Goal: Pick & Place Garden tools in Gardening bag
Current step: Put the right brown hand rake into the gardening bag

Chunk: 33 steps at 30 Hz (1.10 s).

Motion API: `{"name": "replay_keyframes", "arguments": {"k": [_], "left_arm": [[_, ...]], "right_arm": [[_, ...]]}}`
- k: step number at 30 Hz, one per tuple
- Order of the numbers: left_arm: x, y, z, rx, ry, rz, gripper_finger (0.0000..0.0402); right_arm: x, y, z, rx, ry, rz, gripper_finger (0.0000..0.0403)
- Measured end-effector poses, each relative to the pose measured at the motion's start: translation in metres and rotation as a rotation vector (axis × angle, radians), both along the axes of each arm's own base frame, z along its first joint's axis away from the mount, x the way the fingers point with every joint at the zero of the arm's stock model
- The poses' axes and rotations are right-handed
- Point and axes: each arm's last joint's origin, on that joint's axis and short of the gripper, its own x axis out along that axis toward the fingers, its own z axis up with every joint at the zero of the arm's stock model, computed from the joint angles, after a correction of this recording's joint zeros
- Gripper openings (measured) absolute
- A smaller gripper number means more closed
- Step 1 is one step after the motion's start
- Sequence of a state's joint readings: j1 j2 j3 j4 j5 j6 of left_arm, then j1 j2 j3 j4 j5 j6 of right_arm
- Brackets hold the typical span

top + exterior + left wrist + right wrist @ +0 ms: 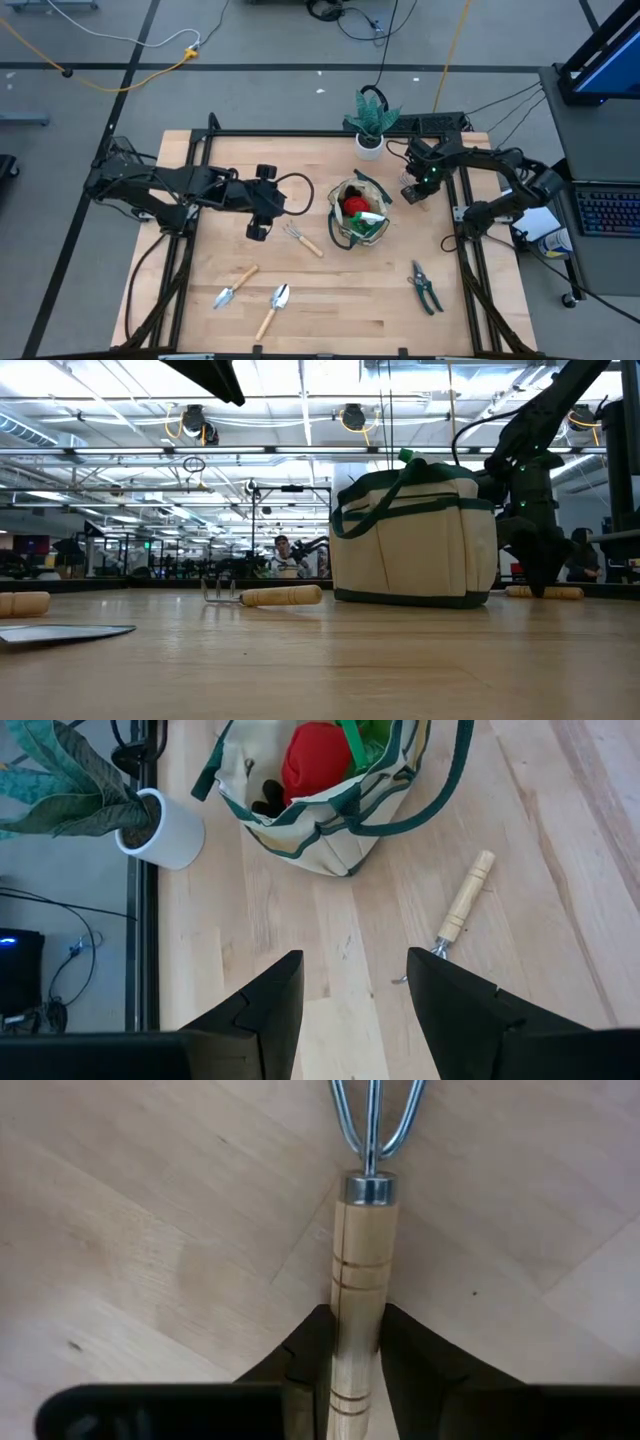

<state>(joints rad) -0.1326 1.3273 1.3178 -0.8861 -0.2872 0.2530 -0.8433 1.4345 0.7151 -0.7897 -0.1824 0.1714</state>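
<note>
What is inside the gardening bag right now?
The gardening bag holds a red piece and something green. A dark item sits beside the red; anything beneath is covered.

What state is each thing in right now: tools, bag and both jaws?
gardening bag: upright, open, red piece and green piece inside.
hand rake: flat on table beside the bag, loose.
trowels: both flat on table, loose.
pruning shears: flat on table, loose.
pronged tool: on table, handle gripped.
left gripper: jaws open, empty.
right gripper: jaws shut on the pronged tool.
plant pot: upright.
</note>
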Motion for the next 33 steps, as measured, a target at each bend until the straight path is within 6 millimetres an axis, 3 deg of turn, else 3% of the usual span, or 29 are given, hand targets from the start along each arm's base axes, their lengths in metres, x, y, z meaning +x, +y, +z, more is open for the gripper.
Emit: {"name": "replay_keyframes", "arguments": {"k": [10, 21, 33], "left_arm": [[0.0, 0.0, 0.0, -0.003, -0.001, 0.004, 0.0184], [0.0, 0.0, 0.0, -0.003, -0.002, 0.004, 0.0184], [0.001, 0.0, 0.001, -0.005, -0.02, 0.004, 0.0184]], "right_arm": [[0.002, 0.002, 0.006, -0.097, 0.016, 0.021, 0.0059], [0.004, 0.033, 0.034, -0.272, 0.087, 0.076, 0.0058], [0.007, 0.063, 0.063, -0.47, 0.007, 0.146, 0.0057]]}}
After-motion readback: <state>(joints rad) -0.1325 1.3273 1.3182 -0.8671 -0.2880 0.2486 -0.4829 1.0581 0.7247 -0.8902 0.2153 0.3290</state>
